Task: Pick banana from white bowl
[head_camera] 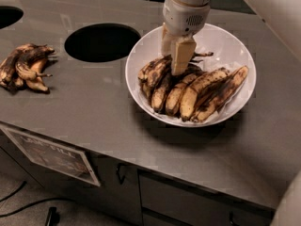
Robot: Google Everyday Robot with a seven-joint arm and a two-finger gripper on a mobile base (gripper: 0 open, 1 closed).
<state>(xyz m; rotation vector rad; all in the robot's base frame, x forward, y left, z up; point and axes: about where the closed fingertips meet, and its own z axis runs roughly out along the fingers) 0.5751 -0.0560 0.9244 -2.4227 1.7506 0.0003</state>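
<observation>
The white bowl stands on the grey counter and holds several overripe bananas side by side. The darkest banana lies at the left of the pile, and its long thin stem points right behind the gripper. My gripper reaches straight down into the bowl and its tip sits on the left part of the pile, at this dark banana. The gripper hides the banana's middle. The yellower, brown-blotched bananas lie to the right of the gripper.
A small separate bunch of blackened bananas lies at the counter's left. A round hole is cut in the counter left of the bowl, and another one at the far left. Cabinet doors run below the counter's front edge.
</observation>
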